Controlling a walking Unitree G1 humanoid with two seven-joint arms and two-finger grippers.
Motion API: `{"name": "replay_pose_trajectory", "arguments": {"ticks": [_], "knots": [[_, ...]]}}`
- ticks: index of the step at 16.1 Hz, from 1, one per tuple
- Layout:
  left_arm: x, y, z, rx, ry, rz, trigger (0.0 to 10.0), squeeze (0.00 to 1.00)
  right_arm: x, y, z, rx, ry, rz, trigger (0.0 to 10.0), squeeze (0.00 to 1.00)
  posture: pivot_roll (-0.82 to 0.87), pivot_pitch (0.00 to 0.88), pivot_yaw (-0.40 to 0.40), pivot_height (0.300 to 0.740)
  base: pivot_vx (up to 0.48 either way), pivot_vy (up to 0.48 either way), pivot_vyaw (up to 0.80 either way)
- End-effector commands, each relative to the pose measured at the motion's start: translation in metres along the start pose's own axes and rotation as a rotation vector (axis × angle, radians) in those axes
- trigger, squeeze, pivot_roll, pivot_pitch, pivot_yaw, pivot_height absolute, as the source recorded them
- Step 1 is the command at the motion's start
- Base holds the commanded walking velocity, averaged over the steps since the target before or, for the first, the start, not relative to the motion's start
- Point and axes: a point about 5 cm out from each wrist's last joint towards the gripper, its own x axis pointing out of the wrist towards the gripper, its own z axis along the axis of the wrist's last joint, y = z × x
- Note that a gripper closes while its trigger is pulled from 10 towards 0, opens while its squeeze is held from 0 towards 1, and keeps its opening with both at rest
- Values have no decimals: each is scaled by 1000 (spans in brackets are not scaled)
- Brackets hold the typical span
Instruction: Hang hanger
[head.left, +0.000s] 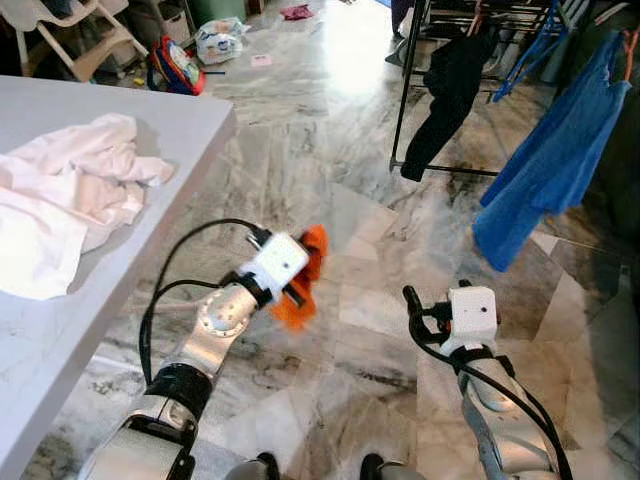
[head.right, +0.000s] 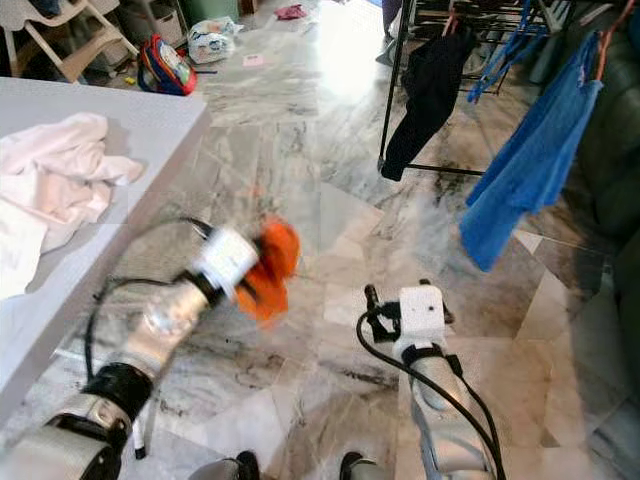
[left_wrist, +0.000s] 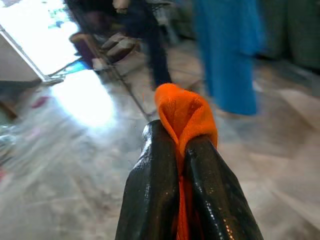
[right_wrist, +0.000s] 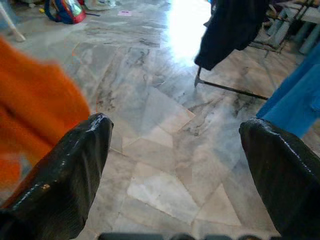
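Orange cloth (head.left: 300, 285), blue garment (head.left: 555, 165)
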Motion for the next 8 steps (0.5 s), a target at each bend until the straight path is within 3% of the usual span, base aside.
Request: {"name": "replay_pose_trajectory", "arguments": {"ticks": [1,2,4,5,6,7,8], "knots": [[8,17,10,33,-6,49,10000,0,2,-1,1,-3,1,6,10000,0,-7,164,44,740,0,0,0],[9,23,6,-13,43,81,10000,0,3,-2,2,-8,-1,6,10000,0,-6,162,42,740,0,0,0],[10,51,-6,-325,187,341,10000,0,6,-3,3,-5,-3,-5,10000,0,0,162,45,740,0,0,0],[8,57,-9,-426,205,435,10000,0,5,-1,2,-2,-2,-4,10000,0,2,163,49,740,0,0,0],[6,56,-18,-506,284,486,10000,0,4,4,1,8,-2,2,10000,0,3,163,51,740,0,0,0],[7,51,-20,-612,291,482,10000,0,3,8,0,7,0,6,10000,0,3,163,53,740,0,0,0],[8,49,-21,-662,295,477,10000,0,3,9,0,7,1,8,10000,0,3,163,53,740,0,0,0]]}}
